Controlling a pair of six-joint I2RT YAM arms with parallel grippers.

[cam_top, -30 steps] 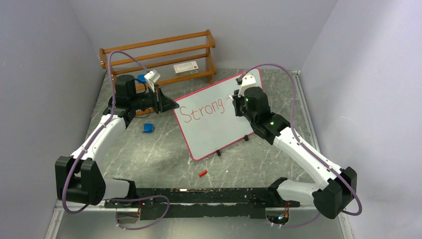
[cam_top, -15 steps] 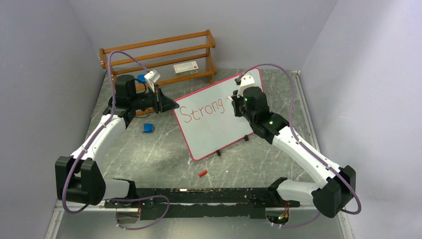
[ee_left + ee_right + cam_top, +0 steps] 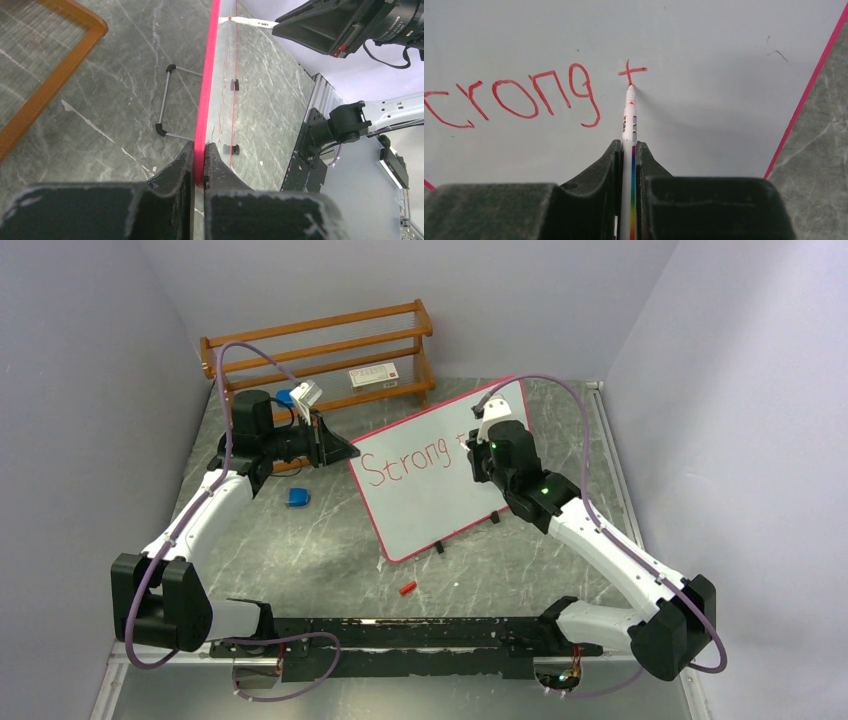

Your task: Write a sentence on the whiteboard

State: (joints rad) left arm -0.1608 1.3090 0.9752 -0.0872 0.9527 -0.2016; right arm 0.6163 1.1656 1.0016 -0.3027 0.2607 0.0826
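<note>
- The whiteboard [image 3: 440, 505] stands propped on small black feet in the middle of the tabletop. Its writing face is turned toward the near side, and the wooden rack [image 3: 320, 350] is behind it on the far left.
- The left end effector [image 3: 199, 162] is clamped on the board's pink left rim, one finger on each face, which looks like a steadying hold.
- The right end effector [image 3: 628, 150] is closed on a white marker [image 3: 629, 112]. The marker's long axis runs straight out along the fingers toward the board's face.
- The sentence [image 3: 524, 95] so far reads "Strong" in red, then a small cross-shaped "t". The marker tip touches the board at the foot of that "t".
- With one word and one letter down, the writing appears to be at an early stage.
- The blank surface for the next letters lies to the right of the tip, between the "t" and the pink right rim. More room is free below the written line.
- Only the right arm is placed to write, since the left is busy holding the rim.
- A small red piece [image 3: 407, 588], possibly the marker's cap, lies on the tabletop near the board.
</note>
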